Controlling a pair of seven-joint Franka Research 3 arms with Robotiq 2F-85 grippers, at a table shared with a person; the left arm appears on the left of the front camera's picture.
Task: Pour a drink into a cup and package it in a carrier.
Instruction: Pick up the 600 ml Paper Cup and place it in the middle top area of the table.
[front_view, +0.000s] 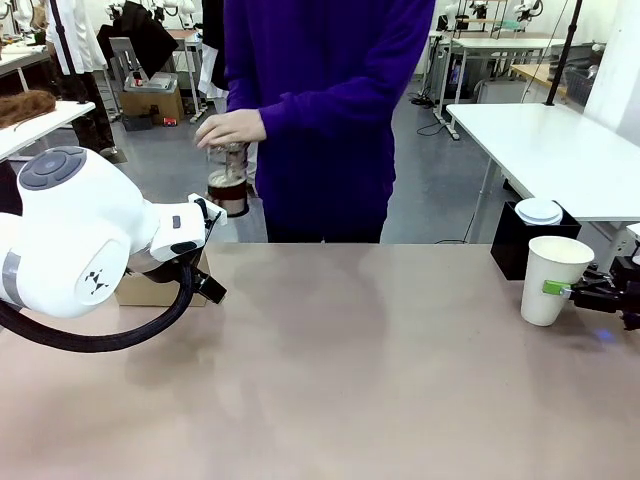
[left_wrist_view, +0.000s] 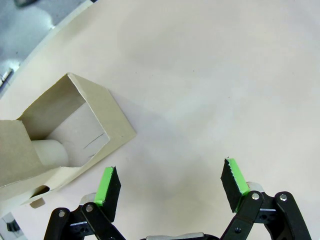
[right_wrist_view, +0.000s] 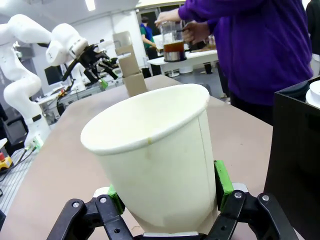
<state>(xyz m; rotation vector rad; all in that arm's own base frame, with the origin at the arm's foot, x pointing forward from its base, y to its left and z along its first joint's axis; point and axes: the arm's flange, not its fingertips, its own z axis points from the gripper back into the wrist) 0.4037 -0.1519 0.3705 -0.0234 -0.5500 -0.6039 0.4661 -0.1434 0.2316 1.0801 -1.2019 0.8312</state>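
The white paper cup (front_view: 553, 278) stands upright near the table's right edge. My right gripper (right_wrist_view: 167, 195) is shut on the cup (right_wrist_view: 155, 150), with a green pad pressed against each side about halfway up its wall. The cup looks empty. Across the table a person in a purple top holds the glass pitcher (front_view: 228, 180) of dark drink (right_wrist_view: 173, 47) in both hands above the far edge. The brown cardboard carrier (left_wrist_view: 65, 130) sits at the table's left, partly behind my left arm (front_view: 90, 240). My left gripper (left_wrist_view: 170, 185) hangs open just beside the carrier, holding nothing.
A black box (front_view: 520, 245) with white lids (front_view: 538, 211) on top stands right behind the cup, close to my right gripper. The person stands at the middle of the far edge. Bare tabletop (front_view: 350, 360) stretches between the two arms.
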